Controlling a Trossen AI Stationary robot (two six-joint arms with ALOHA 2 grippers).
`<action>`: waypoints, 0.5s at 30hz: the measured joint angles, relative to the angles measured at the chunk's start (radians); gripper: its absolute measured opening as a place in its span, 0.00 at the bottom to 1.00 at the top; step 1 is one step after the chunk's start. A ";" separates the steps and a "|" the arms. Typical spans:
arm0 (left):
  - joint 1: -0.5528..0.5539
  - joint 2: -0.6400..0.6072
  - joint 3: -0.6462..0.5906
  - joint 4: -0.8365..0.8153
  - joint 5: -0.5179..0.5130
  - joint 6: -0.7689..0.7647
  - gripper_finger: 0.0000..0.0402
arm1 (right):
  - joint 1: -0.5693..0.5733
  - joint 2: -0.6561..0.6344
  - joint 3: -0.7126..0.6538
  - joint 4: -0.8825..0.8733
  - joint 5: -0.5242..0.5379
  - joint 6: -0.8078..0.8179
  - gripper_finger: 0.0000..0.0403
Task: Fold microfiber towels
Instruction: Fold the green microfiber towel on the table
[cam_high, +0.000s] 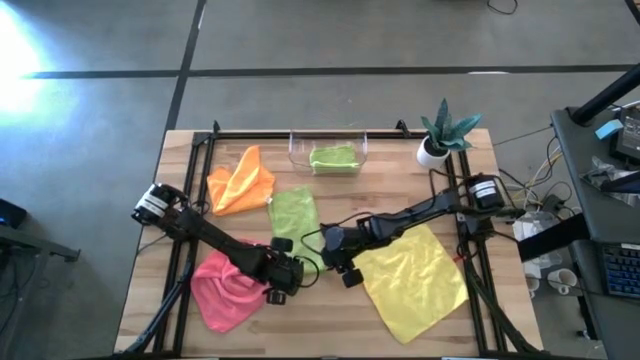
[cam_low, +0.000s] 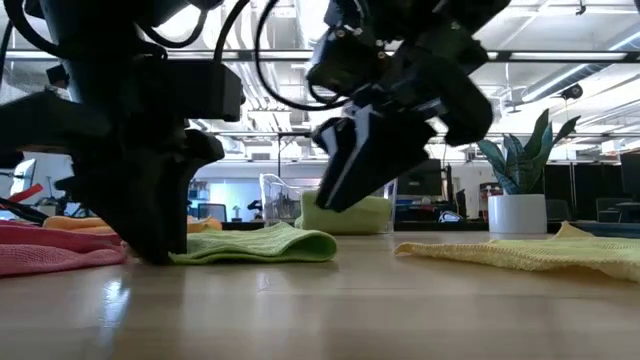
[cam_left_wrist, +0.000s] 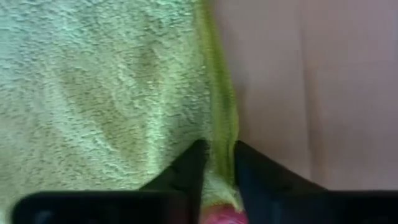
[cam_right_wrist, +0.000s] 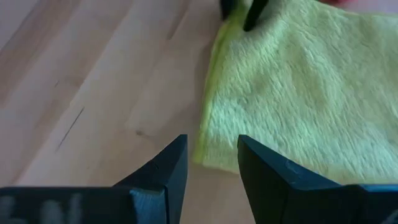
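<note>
A: Lime green microfiber towel (cam_high: 294, 212), already doubled over, lies on the wooden counter (cam_high: 400, 175) near its middle, between the orange towel (cam_high: 240, 180) and the pink towel (cam_high: 225, 287). The left claw (cam_left_wrist: 216, 163) has its fingers pinched on the green towel's near edge, right at a corner.

B: And the right claw (cam_right_wrist: 211, 163)?

A: It hovers just beside the other near corner, fingers apart, holding nothing. It hangs a little above the counter, tilted down towards the cloth.

B: What could spoil the fold?

A: I judge the left grip thin: only the hem sits between the fingers, so a lift may let it slip, or take one layer and pull the fold open. One corner raised alone would skew the cloth.

B: The arms?

A: Both reach low and inward, wrists nearly meeting. The yellow towel (cam_high: 412, 280) lies flat under the right arm, and another green towel (cam_high: 333, 158) sits in the clear plastic bin (cam_high: 296, 150).
</note>
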 joint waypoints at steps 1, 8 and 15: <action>0.000 0.000 0.000 -0.001 -0.006 0.001 0.12 | 0.000 0.011 0.009 -0.001 -0.001 -0.006 0.33; 0.000 -0.001 0.000 0.003 -0.010 0.000 0.02 | 0.000 0.054 0.027 0.001 -0.042 -0.009 0.33; 0.002 -0.001 0.012 0.059 0.001 -0.002 0.00 | 0.000 0.108 0.027 0.004 -0.044 -0.017 0.33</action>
